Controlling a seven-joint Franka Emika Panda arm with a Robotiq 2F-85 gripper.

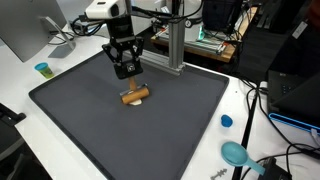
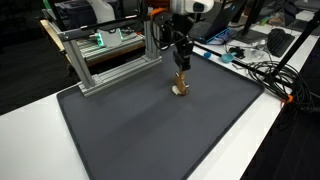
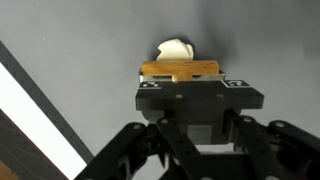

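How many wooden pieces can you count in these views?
1: a rounded piece near the middle of the mat, at the tips of the end effector. A pale piece behind it in the wrist view may hide more.

My end effector [image 1: 128, 64] hangs over the middle of a mat [image 1: 80, 125] that covers most of the bench [image 1: 20, 80]. Its tips close on a wooden piece [image 1: 133, 96] held over the mat. A frame [image 1: 175, 45] stands on the bench behind the mat. In an exterior view, a cup [image 1: 42, 69] sits off the mat's far left corner. A cap [image 1: 226, 121] and a scoop [image 1: 236, 153] lie beyond its right edge, the scoop nearer the camera.
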